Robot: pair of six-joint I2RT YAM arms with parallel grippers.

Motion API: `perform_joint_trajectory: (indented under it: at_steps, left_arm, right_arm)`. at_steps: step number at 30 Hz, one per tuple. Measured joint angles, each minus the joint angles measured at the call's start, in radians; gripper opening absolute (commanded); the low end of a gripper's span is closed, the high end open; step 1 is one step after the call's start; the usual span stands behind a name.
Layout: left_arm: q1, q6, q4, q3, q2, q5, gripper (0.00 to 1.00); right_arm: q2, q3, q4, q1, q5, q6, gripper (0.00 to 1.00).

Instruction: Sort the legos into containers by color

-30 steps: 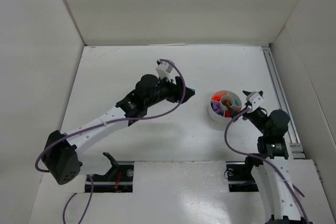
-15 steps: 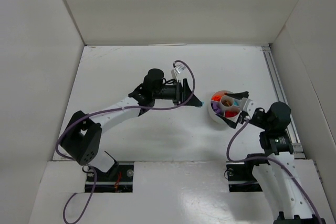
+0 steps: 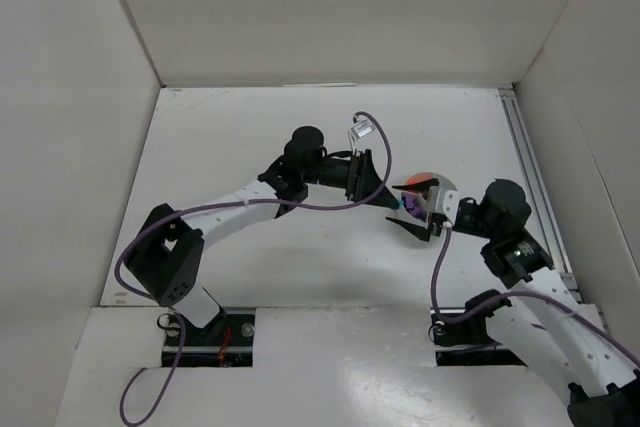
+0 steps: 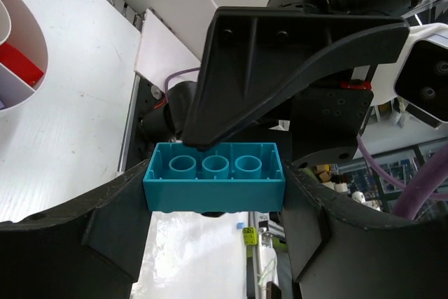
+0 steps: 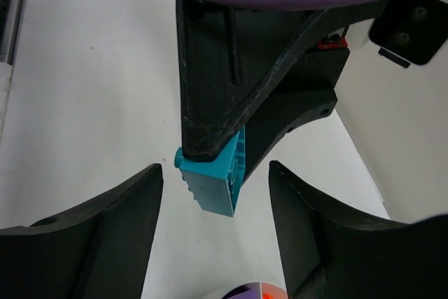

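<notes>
Against the white bench (image 3: 230, 137), a teal lego (image 4: 213, 185) is pinched end to end in the jaws of the left gripper (image 3: 388, 197), raised off the surface just beside the divided white bowl (image 3: 444, 190). A red piece (image 4: 21, 65) lies in one wedge. The right gripper (image 3: 417, 209) has its jaws spread, flanking the brick without touching it.

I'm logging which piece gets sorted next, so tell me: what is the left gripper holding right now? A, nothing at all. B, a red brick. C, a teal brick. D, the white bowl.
C: in the left wrist view, the left gripper is shut on a teal brick, its two fingers pressing against the brick's ends.
</notes>
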Motion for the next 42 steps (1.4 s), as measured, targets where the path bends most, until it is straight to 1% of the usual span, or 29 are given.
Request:
perform_joint_trajectory:
  at_steps: [2, 4, 6, 7, 8, 9, 10, 12, 13, 14, 16, 17, 18, 22, 24, 27, 32, 36, 38, 39, 42]
  left_arm:
    - [0.0, -0.002, 0.002, 0.0, 0.0, 0.005, 0.42]
    - [0.0, -0.004, 0.006, 0.0, 0.005, 0.007, 0.42]
    - [0.0, -0.005, 0.01, 0.0, 0.016, 0.01, 0.42]
    - [0.0, -0.011, 0.01, 0.0, 0.021, 0.008, 0.42]
    - [0.0, -0.013, 0.013, 0.002, 0.026, 0.009, 0.42]
    - [0.001, -0.013, 0.013, 0.006, 0.031, 0.01, 0.42]
    - [0.002, -0.015, 0.016, 0.009, 0.037, 0.009, 0.42]
    - [0.005, -0.019, 0.017, 0.019, 0.044, 0.008, 0.42]
    - [0.007, -0.02, 0.017, 0.022, 0.047, 0.011, 0.42]
    - [0.01, -0.02, 0.016, 0.023, 0.048, 0.011, 0.42]
    - [0.014, -0.019, 0.016, 0.024, 0.048, 0.013, 0.49]
    - [0.014, -0.018, 0.016, 0.024, 0.048, 0.011, 0.51]
    - [0.016, -0.017, 0.016, 0.024, 0.048, 0.011, 0.52]
    - [0.016, 0.01, 0.006, 0.024, 0.042, -0.003, 0.78]
    - [0.018, 0.041, -0.021, 0.024, 0.029, -0.014, 1.0]
    - [0.03, 0.066, -0.053, 0.024, 0.005, -0.018, 1.0]
    - [0.09, 0.095, -0.071, 0.024, -0.042, -0.03, 1.0]
    - [0.128, 0.128, -0.109, 0.022, -0.079, -0.069, 1.0]
    - [0.141, 0.166, -0.175, 0.021, -0.108, -0.129, 1.0]
    - [0.146, 0.19, -0.219, 0.021, -0.126, -0.178, 1.0]
    - [0.151, 0.246, -0.385, 0.021, -0.195, -0.424, 1.0]
  right_arm:
    - [0.005, 0.0, -0.001, 0.022, 0.048, 0.001, 0.63]
    - [0.002, 0.0, 0.002, 0.035, 0.086, 0.005, 0.57]
    - [-0.005, 0.002, 0.002, 0.044, 0.112, 0.013, 0.5]
    - [-0.006, 0.004, 0.0, 0.048, 0.117, 0.016, 0.48]
    - [-0.008, 0.004, -0.002, 0.05, 0.122, 0.018, 0.48]
    - [-0.008, 0.004, 0.001, 0.053, 0.124, 0.02, 0.45]
    - [-0.008, 0.006, 0.001, 0.056, 0.124, 0.021, 0.37]
    - [0.0, 0.006, 0.0, 0.058, 0.12, 0.024, 0.27]
    - [0.005, 0.008, 0.004, 0.058, 0.122, 0.024, 0.2]
    - [0.01, 0.008, 0.008, 0.058, 0.123, 0.028, 0.16]
    - [0.018, 0.01, 0.012, 0.058, 0.123, 0.024, 0.13]
    - [0.018, 0.011, 0.016, 0.058, 0.124, 0.023, 0.08]
    - [0.019, 0.011, 0.017, 0.058, 0.126, 0.023, 0.06]
    - [0.016, 0.011, 0.018, 0.061, 0.145, 0.023, 0.04]
    - [0.016, 0.015, 0.021, 0.062, 0.155, 0.023, 0.02]
    - [0.016, 0.027, 0.022, 0.062, 0.163, 0.024, 0.0]
    - [0.016, 0.06, 0.011, 0.062, 0.196, 0.032, 0.0]
    - [0.043, 0.102, -0.052, 0.045, 0.282, 0.035, 0.0]
    - [0.069, 0.135, -0.106, 0.012, 0.365, 0.041, 0.0]
    - [0.089, 0.159, -0.146, -0.024, 0.415, 0.048, 0.0]
    - [0.153, 0.204, -0.229, -0.154, 0.53, 0.068, 0.0]
